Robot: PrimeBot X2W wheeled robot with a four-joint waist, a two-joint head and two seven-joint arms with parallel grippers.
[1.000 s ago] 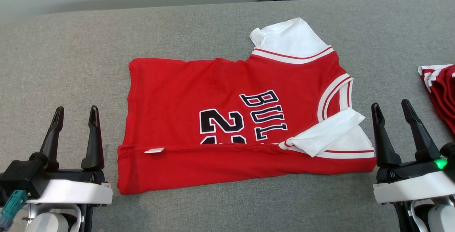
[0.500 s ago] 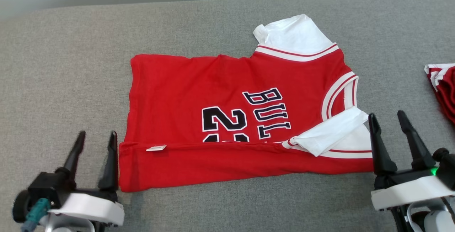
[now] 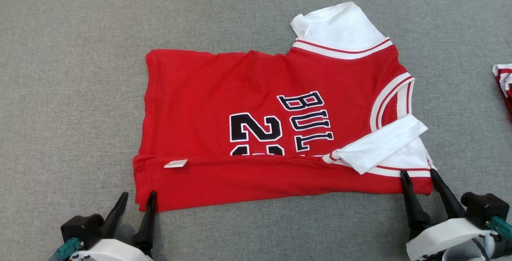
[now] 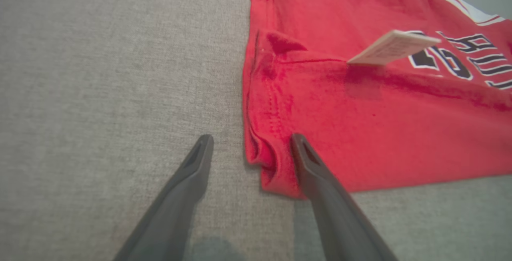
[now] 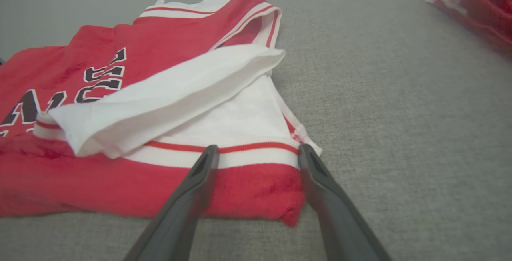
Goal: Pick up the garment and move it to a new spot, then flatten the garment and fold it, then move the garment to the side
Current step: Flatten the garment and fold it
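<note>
The garment (image 3: 248, 93) is a red jersey with white sleeves and black lettering, lying sideways on the grey surface with its near long edge folded over. A small white tag (image 3: 175, 163) sticks out at the fold. My left gripper (image 3: 138, 199) is open at the garment's near left corner (image 4: 268, 165), one finger on each side of it. My right gripper (image 3: 419, 176) is open at the near right corner (image 5: 260, 185), its fingers straddling the red hem just below the folded white sleeve (image 5: 160, 97).
The grey fabric-covered surface (image 3: 72, 93) stretches wide to the left and behind the garment. A second red and white garment (image 3: 505, 81) lies bunched at the far right edge, also visible in the right wrist view as a red heap (image 5: 476, 5).
Both grippers have come in from beside the garment to its near corners and sit lower in the head view. The head camera has tilted down, shifting the whole scene.
</note>
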